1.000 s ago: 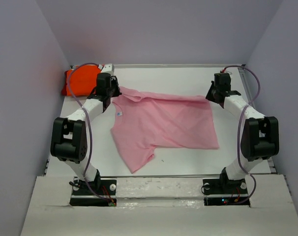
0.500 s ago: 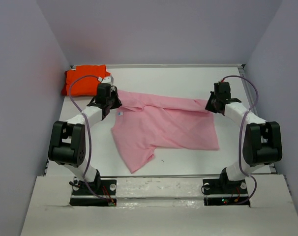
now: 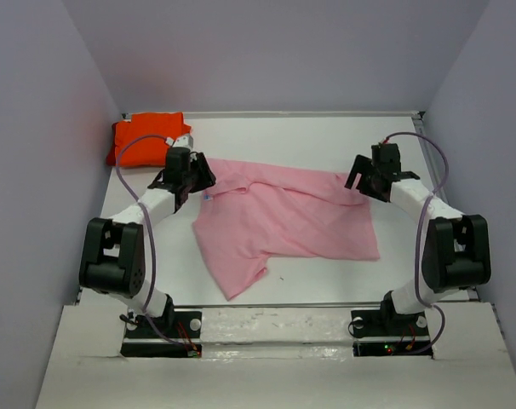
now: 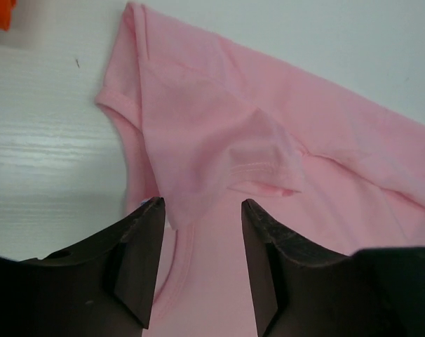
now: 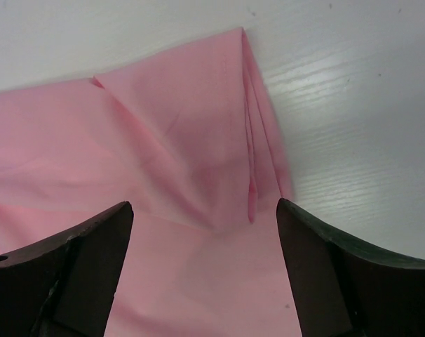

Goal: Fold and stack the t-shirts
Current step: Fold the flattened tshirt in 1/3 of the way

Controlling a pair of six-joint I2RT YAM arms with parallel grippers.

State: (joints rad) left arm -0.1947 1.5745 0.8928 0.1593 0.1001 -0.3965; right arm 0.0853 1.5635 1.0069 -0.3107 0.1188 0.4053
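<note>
The pink t-shirt lay mid-frame on the counter, far edge folded over; the folded orange t-shirt sat upper left. The left tool and right tool hovered spread, holding nothing. Folding looked midway; next probably calls for gripping a fresh edge

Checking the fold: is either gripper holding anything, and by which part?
Nothing is held. The left gripper and right gripper stand open above the far corners of the pink shirt.

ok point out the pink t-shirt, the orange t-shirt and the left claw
pink t-shirt (image 3: pixel 283 217): top view, middle of its body
orange t-shirt (image 3: pixel 147 126): top view, its upper face
left claw (image 4: pixel 202 207): left wrist view, gap between fingertips
</note>
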